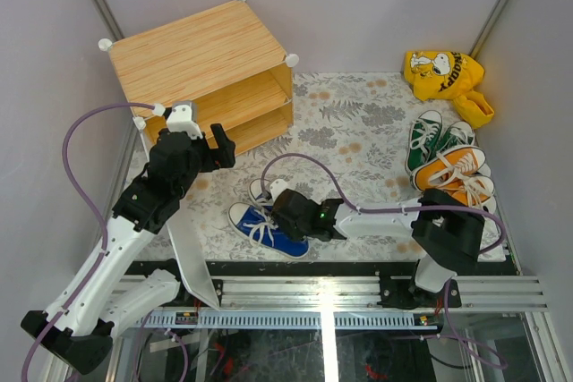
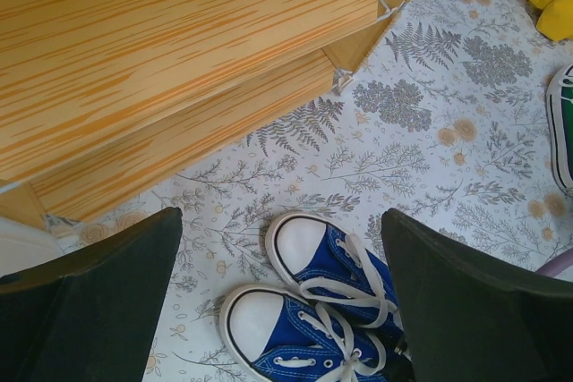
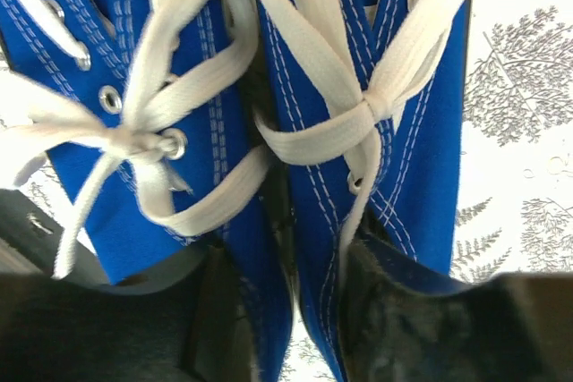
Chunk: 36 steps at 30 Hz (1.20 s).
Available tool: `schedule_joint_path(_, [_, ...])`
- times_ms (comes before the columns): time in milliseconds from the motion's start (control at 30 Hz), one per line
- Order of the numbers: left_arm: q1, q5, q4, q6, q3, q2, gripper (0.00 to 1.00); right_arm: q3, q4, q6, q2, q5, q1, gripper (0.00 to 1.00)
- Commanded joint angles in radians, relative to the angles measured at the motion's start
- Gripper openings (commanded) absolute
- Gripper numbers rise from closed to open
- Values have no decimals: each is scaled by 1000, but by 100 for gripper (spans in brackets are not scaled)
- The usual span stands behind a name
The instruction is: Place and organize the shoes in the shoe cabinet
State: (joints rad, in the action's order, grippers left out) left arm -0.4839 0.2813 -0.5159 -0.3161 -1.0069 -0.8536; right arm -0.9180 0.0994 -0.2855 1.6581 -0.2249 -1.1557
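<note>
Before the cabinet, on the mat, the right gripper is open around the adjoining collars of the blue shoes, left gripper apart; a seemingly shallow hold may let one shoe slip when lifted.

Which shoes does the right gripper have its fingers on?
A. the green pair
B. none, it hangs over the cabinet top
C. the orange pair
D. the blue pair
D: in the right wrist view the right gripper has a finger down inside each of the blue shoes, with their adjoining sides between the fingers.
</note>
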Motion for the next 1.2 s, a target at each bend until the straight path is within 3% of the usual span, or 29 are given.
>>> schedule_joint_path(0, [-3, 24, 58, 12, 7, 2, 92, -49, -27, 18, -11, -47, 17, 59])
schedule_joint_path(67, [-2, 23, 57, 12, 9, 2, 92, -37, -26, 9, -26, -49, 17, 69])
schedule_joint_path(400, [-2, 25, 52, 11, 11, 12, 92, -43, 73, 66, -118, 21, 17, 76])
schedule_joint_path(767, [-2, 22, 53, 6, 13, 12, 92, 36, 0, 14, -118, 69, 17, 67])
schedule_joint_path(1033, [-2, 34, 50, 8, 18, 21, 92, 90, -52, -40, -19, 70, 17, 62])
schedule_joint_path(1167, [-3, 32, 37, 7, -5, 15, 92, 82, -34, -47, 31, 30, 17, 43])
